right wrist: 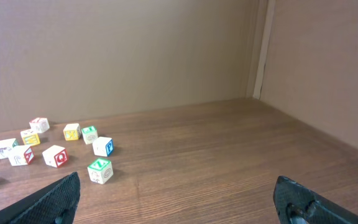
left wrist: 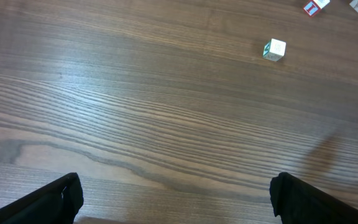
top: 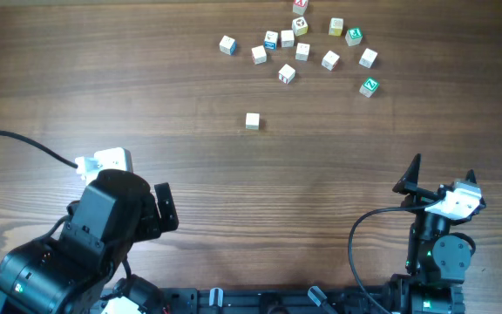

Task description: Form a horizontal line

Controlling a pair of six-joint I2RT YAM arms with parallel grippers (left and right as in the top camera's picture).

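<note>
Horizontal line not yet begun: the letter cubes [top: 302, 51] lie scattered at the far side of the table [top: 146, 87], with one lone cube [top: 252, 121] nearer the middle. The left gripper [left wrist: 176, 190] and right gripper [right wrist: 178, 198] both hang wide and empty, well apart from them. The next move likely calls for a reach to the lone cube, since close neighbours crowd the cluster.

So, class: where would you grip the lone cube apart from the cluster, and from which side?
Grip the lone cube on two opposite side faces, coming straight down from above: it sits flat, nothing touching it, the cluster well clear.
</note>
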